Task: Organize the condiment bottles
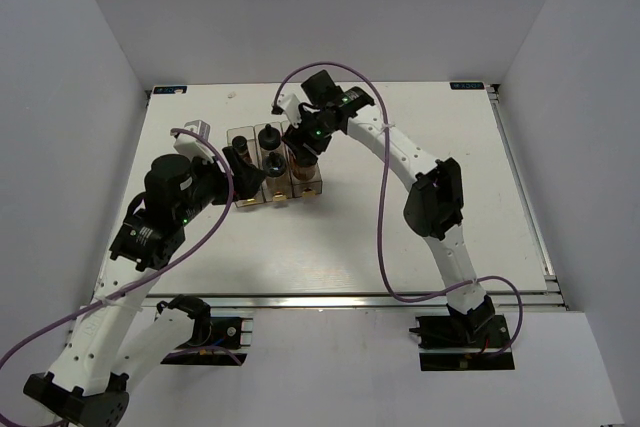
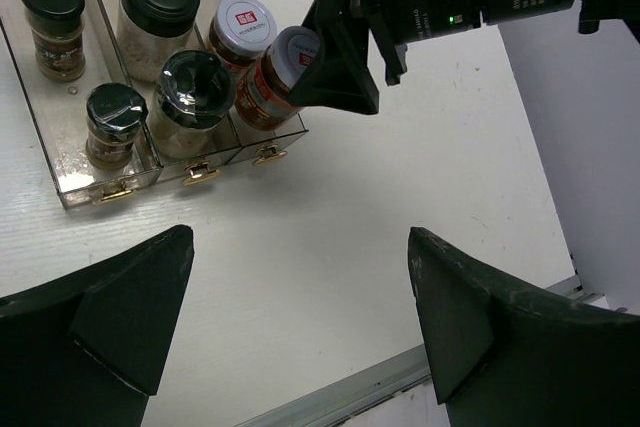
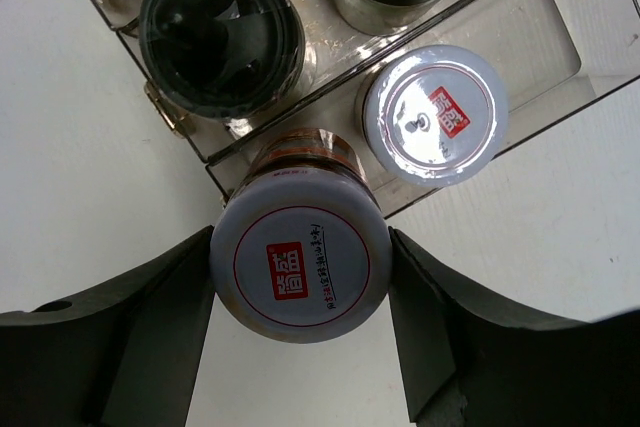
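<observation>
White bench [image 1: 420,137] from above: the clear rack [image 1: 255,204] holds the condiment bottles [image 1: 268,137], both arms at it. Left wrist view: the left claw [image 2: 300,292] hangs spread and empty over bare bench. Right wrist view: the right claw [image 3: 300,277] pinches a white-lidded jar [image 3: 300,265] of reddish spice, tilted at the rack's end compartment, beside a matching jar [image 3: 436,113].

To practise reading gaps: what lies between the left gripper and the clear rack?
Bare white table only, between left gripper and rack, in the left wrist view.
</observation>
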Available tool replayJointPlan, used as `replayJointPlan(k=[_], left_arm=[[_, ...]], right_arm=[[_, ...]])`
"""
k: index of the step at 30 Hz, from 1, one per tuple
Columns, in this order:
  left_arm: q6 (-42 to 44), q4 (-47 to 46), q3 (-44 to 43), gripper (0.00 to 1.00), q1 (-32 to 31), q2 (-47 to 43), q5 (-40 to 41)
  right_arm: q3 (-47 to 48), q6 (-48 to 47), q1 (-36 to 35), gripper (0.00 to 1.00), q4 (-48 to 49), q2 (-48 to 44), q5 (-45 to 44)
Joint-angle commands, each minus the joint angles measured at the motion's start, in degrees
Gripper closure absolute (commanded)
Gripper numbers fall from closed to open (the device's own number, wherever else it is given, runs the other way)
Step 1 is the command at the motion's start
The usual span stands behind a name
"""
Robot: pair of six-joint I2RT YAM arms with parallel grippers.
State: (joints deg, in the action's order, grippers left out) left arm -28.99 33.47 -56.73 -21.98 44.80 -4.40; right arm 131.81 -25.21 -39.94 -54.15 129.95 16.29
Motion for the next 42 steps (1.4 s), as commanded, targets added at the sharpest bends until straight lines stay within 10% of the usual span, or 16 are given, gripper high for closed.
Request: replayJointPlan(k=[1,10,25,42], left_arm=[[-0.1,0.5,-0.1,0.03,-0.3,0.0,0.8],[-0.1,0.7,0.1,0.03,-0.3,-0.1,0.9],[-0.7,2.3,-0.3,0.03,-0.3,-1.6,2.6],[-0.5,2.4,-1.7,0.02,-0.3,-1.7,2.6]], right_arm=[[2.9,0.5,-0.4,1.0,5.8,-0.7,-0.2],[-0.7,-0.2,-0.7,0.95,7.5,1.4,-0.3],[-5.1,0.3,-0.8,0.24,9.4,1.5,0.4],[-20.3,10.5,6.8,0.11,10.4,-23.6,-1.3]])
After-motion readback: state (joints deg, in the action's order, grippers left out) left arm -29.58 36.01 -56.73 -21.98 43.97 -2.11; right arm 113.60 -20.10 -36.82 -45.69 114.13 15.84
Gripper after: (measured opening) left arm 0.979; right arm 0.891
